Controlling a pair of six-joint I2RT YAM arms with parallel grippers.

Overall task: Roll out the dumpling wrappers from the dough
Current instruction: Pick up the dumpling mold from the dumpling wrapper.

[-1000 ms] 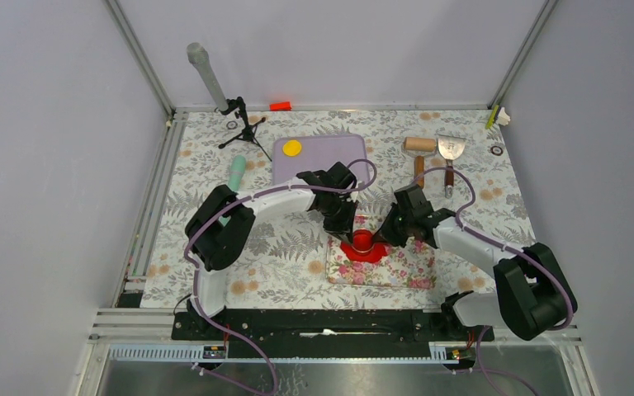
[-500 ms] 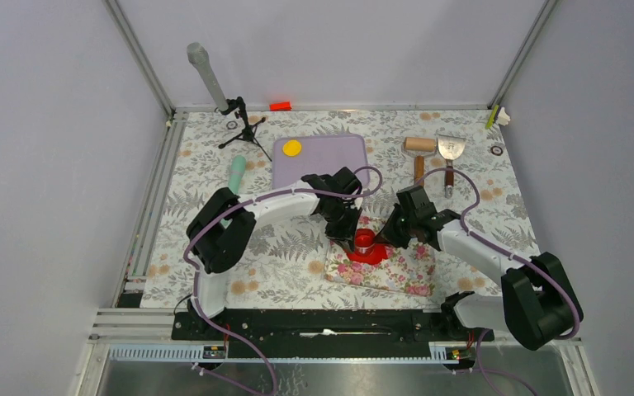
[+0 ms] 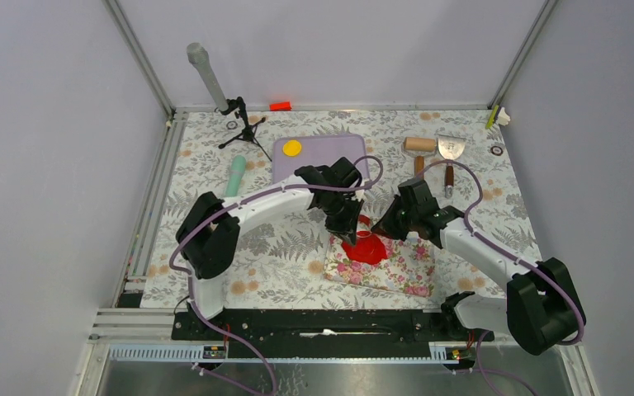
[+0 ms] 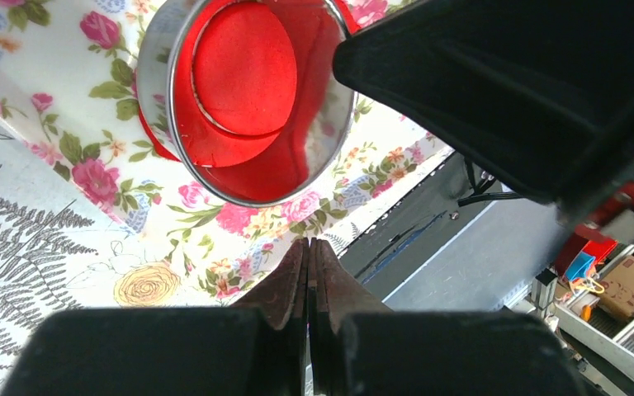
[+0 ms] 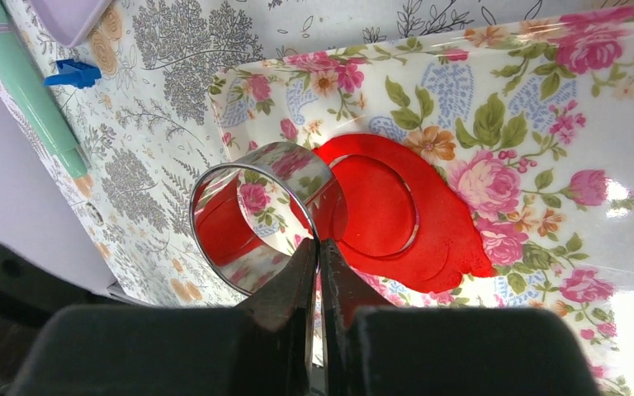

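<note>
Looking from above, the left claw [image 3: 348,237] and right claw [image 3: 378,230] hung close together over the red dough [image 3: 369,251] on the floral mat [image 3: 400,268]; the yellow wrapper [image 3: 292,148] lay well beyond them on a purple board [image 3: 334,153]. At the left wrist, that claw's fingers [image 4: 289,285] were pressed together, empty, the metal ring [image 4: 155,82] just ahead. At the right wrist, the claw was clamped on the ring's wall; a round red wrapper [image 5: 376,206], seemingly cut through, sat in the dough just past it.
</note>
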